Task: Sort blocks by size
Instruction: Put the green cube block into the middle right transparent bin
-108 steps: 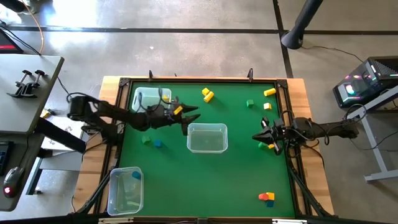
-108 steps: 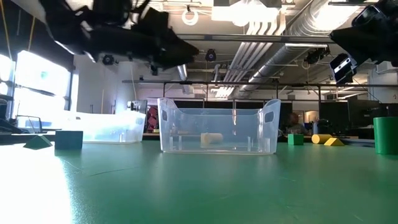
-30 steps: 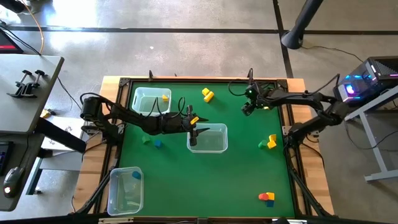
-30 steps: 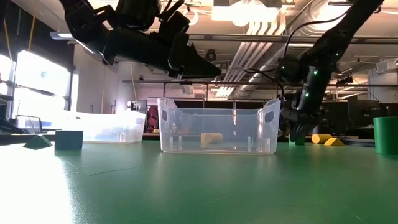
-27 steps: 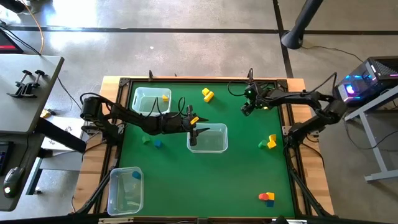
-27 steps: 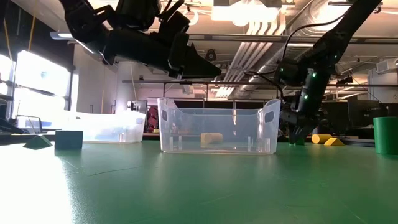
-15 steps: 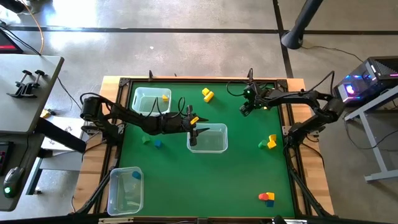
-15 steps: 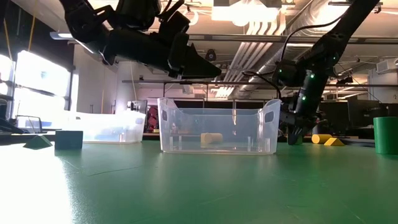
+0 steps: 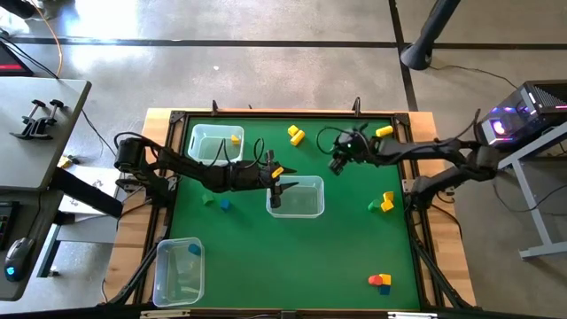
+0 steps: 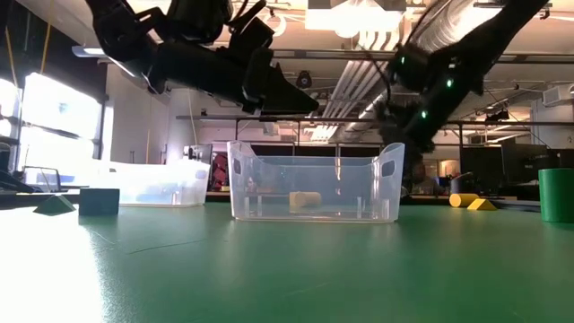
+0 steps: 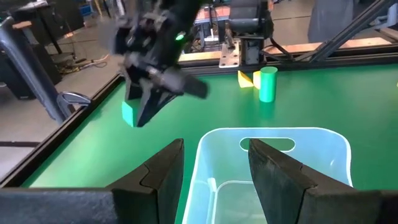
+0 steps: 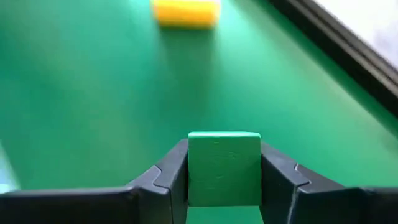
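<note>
My right gripper is shut on a small green block above the green mat, right of and beyond the middle clear bin. It also shows in the left wrist view with the block. My left gripper hangs open and empty over the middle bin's left end. That bin is empty. Other blocks lie on the mat: yellow ones at the far edge, and a green and a blue one at the left. My right gripper pinches the green block by two opposite sides between its two fingers. The fingers slant down from above. The block is lifted clear of the mat.
A clear bin with a yellow block stands far left, and another clear bin with a blue block stands near left. Yellow blocks and a yellow-green cluster lie at the right. Red, orange and blue blocks lie near right.
My right gripper has risen from the mat at the far right with the green block and has gone toward the table's left and a little nearer, toward the middle bin. The block is lifted clear. My left gripper has kept still.
</note>
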You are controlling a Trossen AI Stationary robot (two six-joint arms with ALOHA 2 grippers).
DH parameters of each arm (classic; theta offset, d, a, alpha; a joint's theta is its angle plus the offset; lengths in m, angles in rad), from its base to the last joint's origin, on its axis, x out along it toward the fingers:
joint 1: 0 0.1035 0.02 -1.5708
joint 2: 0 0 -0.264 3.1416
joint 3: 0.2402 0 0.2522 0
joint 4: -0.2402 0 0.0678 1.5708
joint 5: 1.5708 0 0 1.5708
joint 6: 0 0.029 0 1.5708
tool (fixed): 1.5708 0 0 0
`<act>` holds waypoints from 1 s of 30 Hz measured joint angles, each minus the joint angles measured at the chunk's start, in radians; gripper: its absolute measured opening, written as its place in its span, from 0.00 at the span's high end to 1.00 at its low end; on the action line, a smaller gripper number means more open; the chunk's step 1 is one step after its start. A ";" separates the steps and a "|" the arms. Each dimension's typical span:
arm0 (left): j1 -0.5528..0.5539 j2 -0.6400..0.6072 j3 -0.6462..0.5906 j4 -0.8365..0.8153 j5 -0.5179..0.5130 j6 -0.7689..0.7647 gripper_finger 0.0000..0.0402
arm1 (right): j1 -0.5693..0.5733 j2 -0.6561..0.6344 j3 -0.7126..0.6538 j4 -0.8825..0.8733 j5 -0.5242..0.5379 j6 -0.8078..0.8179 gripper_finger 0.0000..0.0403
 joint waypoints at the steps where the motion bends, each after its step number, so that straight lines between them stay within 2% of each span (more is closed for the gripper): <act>1: -0.003 0.000 0.000 0.000 -0.009 0.000 0.58 | 0.027 -0.012 0.000 0.014 0.014 -0.004 0.68; 5: -0.023 -0.024 0.000 -0.012 -0.044 0.019 0.58 | 0.135 -0.047 0.000 0.116 0.015 -0.028 0.68; 9: -0.046 -0.070 0.000 -0.029 -0.079 0.047 0.58 | 0.225 -0.043 0.000 0.250 -0.048 -0.012 0.68; 17: -0.078 -0.158 0.000 -0.124 -0.164 0.072 0.58 | 0.345 0.076 0.004 0.442 -0.185 0.012 0.68; 22: -0.077 -0.174 -0.001 -0.144 -0.190 0.078 0.58 | 0.387 0.193 0.088 0.382 -0.250 -0.009 0.68; 26: -0.077 -0.175 -0.001 -0.146 -0.192 0.075 0.58 | 0.407 0.282 0.187 0.249 -0.263 -0.078 0.67; 30: -0.077 -0.175 -0.001 -0.165 -0.192 0.069 0.58 | 0.407 0.357 0.275 0.133 -0.260 -0.105 0.61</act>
